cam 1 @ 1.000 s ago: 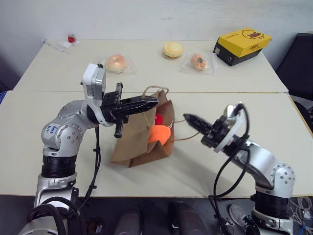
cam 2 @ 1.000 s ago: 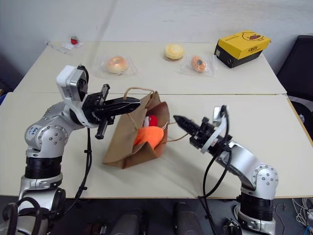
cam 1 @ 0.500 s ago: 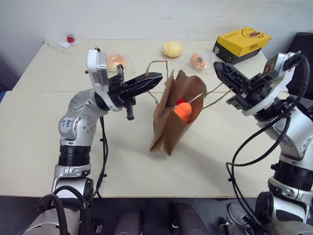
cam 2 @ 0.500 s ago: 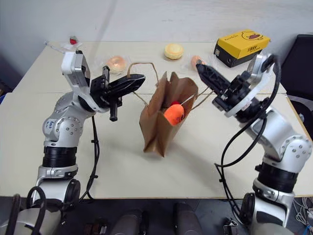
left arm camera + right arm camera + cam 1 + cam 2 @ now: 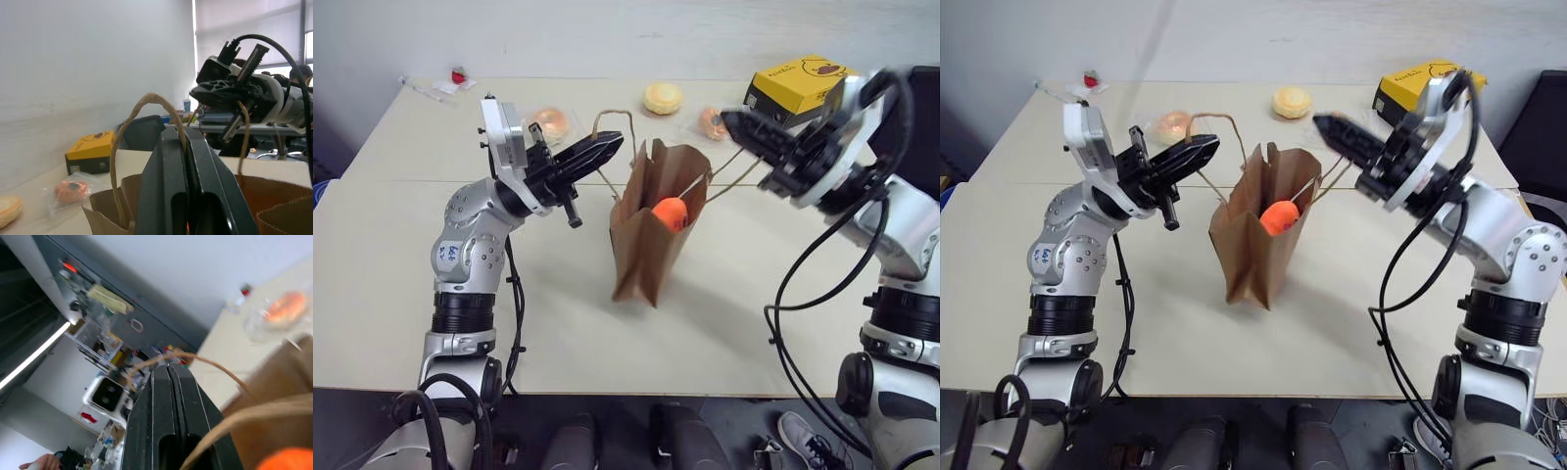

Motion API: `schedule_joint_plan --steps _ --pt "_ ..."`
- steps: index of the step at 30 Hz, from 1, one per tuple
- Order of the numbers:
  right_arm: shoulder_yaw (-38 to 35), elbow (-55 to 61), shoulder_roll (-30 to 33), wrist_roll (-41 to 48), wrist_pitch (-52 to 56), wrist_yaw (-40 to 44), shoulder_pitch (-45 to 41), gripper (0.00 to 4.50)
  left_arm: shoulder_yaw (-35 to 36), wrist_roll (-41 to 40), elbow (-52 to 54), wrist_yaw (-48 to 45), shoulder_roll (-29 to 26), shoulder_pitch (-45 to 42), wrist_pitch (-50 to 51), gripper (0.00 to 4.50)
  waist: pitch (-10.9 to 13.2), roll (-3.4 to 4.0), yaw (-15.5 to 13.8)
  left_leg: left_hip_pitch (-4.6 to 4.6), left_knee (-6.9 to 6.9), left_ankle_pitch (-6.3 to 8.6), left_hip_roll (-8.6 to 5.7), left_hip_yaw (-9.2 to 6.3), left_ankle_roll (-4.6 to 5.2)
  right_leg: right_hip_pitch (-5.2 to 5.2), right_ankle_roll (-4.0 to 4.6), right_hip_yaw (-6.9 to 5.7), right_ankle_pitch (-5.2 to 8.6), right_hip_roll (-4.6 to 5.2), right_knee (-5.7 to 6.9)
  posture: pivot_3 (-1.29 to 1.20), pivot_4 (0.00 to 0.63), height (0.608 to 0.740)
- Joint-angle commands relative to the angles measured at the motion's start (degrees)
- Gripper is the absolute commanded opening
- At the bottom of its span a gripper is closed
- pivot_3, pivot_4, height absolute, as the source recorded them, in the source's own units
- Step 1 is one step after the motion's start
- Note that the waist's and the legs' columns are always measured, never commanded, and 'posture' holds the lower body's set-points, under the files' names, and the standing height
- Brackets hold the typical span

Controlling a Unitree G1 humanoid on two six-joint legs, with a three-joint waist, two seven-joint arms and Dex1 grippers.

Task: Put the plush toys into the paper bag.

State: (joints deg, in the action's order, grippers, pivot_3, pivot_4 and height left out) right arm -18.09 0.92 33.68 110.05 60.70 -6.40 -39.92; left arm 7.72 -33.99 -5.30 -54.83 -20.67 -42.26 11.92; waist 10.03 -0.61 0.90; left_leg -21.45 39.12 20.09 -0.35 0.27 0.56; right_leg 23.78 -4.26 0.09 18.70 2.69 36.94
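The brown paper bag (image 5: 651, 235) stands upright over the middle of the table, its mouth pulled open. I cannot tell whether its bottom rests on the table. An orange plush toy (image 5: 670, 211) shows in the bag's mouth. My left gripper (image 5: 612, 145) is shut on the bag's left cord handle (image 5: 612, 122), which loops over its closed fingertips (image 5: 173, 142). My right gripper (image 5: 729, 119) is shut on the right handle (image 5: 734, 171), its cord stretched taut down to the bag. The right wrist view shows that cord (image 5: 210, 364) and the orange toy (image 5: 283, 461).
Three round pastries, two of them in clear wrappers (image 5: 551, 119) (image 5: 663, 97) (image 5: 710, 121), lie along the far table. A yellow box with a duck picture (image 5: 800, 83) stands at the back right, just behind my right gripper. A small red item (image 5: 458, 76) lies at the far left corner.
A second ago the bag lay on its side. Both grippers have risen with the handles, the right one much higher, and the bag has swung upright with the orange toy inside.
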Motion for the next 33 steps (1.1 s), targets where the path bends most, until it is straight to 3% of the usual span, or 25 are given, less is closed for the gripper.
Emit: schedule_joint_plan --steps 1,4,6,9,13,19,22,26,33 --pt "-0.3 5.4 3.1 -2.7 0.2 3.7 2.4 0.01 -1.2 1.5 3.0 -0.1 -0.3 0.9 -1.6 0.00 0.0 0.00 -0.4 -0.04 0.01 0.00 0.00 0.01 0.00 0.04 -0.01 0.01 -0.01 0.00 -0.01 0.00 0.150 0.740" --pt "-0.5 7.5 4.3 -2.3 -0.4 5.2 4.1 0.01 -1.1 1.0 3.5 0.3 -0.2 1.6 -1.1 0.00 0.0 0.00 -0.8 -0.05 0.01 0.00 0.00 0.00 0.00 0.06 -0.01 0.00 -0.01 0.00 0.01 0.00 0.150 0.740" --pt "-0.4 8.8 5.8 -1.1 0.2 6.7 5.1 0.36 -0.9 0.8 3.7 0.7 -0.2 1.8 -0.8 0.00 0.0 0.00 -0.8 -0.05 0.02 0.00 0.00 -0.01 0.00 0.06 -0.01 0.00 -0.01 0.00 0.02 0.00 0.150 0.740" --pt "0.0 10.7 8.9 -1.5 1.7 9.5 7.0 1.18 -0.3 -0.2 4.3 1.3 -0.6 2.3 0.8 0.57 0.0 0.00 -0.8 -0.04 0.02 0.00 0.00 0.00 0.00 0.06 -0.01 0.00 -0.01 0.00 0.01 0.00 0.150 0.740" --pt "0.5 11.5 13.6 -2.5 3.7 14.1 9.2 2.66 0.3 -0.8 5.2 1.6 -1.3 2.9 2.1 1.88 0.0 0.00 -0.8 -0.04 0.02 0.01 0.00 -0.01 0.01 0.05 -0.02 0.00 -0.01 0.00 -0.01 0.00 0.150 0.740" --pt "0.8 11.1 19.1 -5.4 6.1 20.6 10.8 4.50 1.0 -1.3 6.8 1.8 -2.0 4.2 3.4 3.63 0.0 0.00 -0.8 -0.03 0.02 0.01 0.00 -0.02 0.02 0.04 -0.02 -0.01 -0.01 0.00 -0.02 0.00 0.150 0.740" --pt "0.2 11.3 21.1 -6.6 6.6 23.5 12.0 4.50 1.4 -1.4 8.2 2.2 -2.5 5.4 4.0 4.45 0.0 0.00 -0.9 -0.04 0.01 0.01 0.00 -0.02 0.03 0.04 -0.02 -0.01 -0.01 0.00 -0.04 0.00 0.150 0.740" --pt "-2.6 13.4 23.1 -13.8 5.3 29.4 15.6 4.50 3.0 -3.0 11.5 2.7 -4.8 8.4 6.7 4.45 0.0 0.00 -0.9 -0.03 0.02 0.01 0.00 -0.03 0.03 0.02 -0.02 -0.01 -0.01 0.00 -0.05 0.00 0.150 0.740" --pt "-9.0 19.7 23.2 -29.6 -0.7 48.4 32.8 4.50 6.1 -6.4 20.1 2.0 -12.7 19.2 13.6 4.45 0.0 0.00 -1.0 0.00 -0.04 0.03 0.00 -0.03 0.05 -0.03 -0.02 0.00 -0.01 -0.01 -0.10 0.00 0.150 0.740"
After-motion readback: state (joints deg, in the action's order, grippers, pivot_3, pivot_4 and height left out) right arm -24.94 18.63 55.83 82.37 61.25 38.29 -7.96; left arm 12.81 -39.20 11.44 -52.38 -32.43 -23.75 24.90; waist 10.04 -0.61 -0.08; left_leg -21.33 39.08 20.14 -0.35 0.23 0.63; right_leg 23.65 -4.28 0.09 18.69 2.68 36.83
